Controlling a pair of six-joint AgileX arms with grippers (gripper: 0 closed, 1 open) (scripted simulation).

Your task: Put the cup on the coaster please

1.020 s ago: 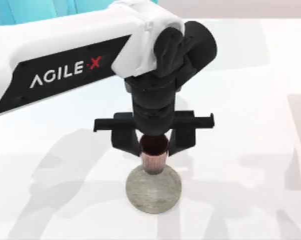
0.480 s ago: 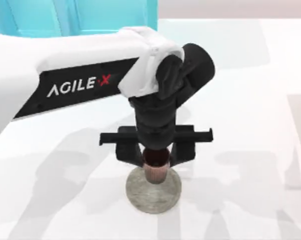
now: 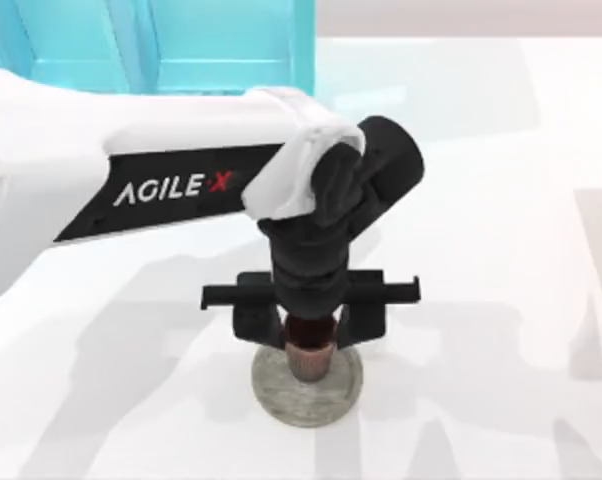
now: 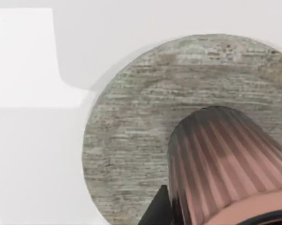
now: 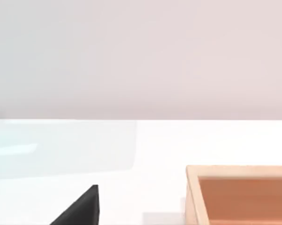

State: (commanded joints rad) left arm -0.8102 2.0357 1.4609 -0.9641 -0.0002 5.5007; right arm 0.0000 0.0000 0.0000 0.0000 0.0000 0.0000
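The coppery ribbed cup (image 3: 309,357) is upright between the black fingers of my left gripper (image 3: 309,338), which is shut on it. Directly beneath lies the coaster (image 3: 339,392), a mottled grey disc on the white table. The cup's base stands over the coaster's middle, and I cannot tell if it touches. In the left wrist view the cup's ribbed side (image 4: 220,159) rises in front of the coaster (image 4: 131,131), with one dark fingertip (image 4: 155,213) beside it. A dark part of my right gripper (image 5: 80,208) shows in the right wrist view.
A teal structure (image 3: 221,45) stands at the table's back left, behind my left arm. A shallow wooden box (image 5: 239,194) sits on the table in the right wrist view. White tabletop (image 3: 501,250) lies open around the coaster.
My left gripper has come down with the cup, from a little above the coaster to right over its middle. The coaster has not moved.
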